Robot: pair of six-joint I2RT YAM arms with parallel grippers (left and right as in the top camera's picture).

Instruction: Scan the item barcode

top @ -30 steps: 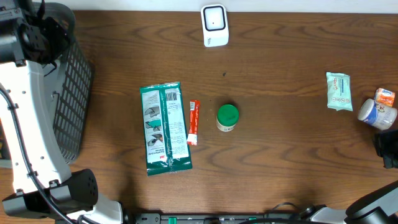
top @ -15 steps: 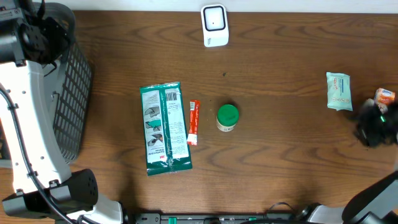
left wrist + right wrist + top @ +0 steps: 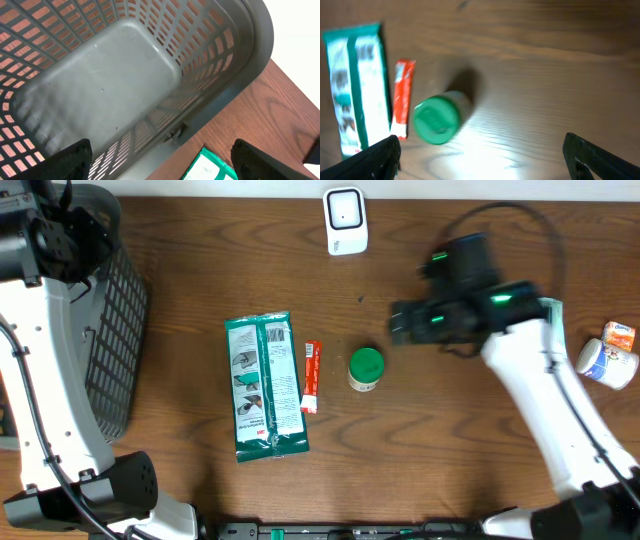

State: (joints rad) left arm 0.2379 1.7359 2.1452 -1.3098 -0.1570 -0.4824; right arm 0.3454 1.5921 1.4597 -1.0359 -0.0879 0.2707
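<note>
Two fingers of the right gripper (image 3: 481, 152) are spread, empty, and aimed at the nearby green-lidded jar (image 3: 438, 118) — presumably to grasp it for scanning.

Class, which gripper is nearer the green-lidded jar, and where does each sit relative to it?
Right. The right gripper is just up and right of the green-lidded jar in the overhead view; the left gripper hangs far off over the basket.

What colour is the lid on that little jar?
Green. The lid shows best in the right wrist view.
</note>
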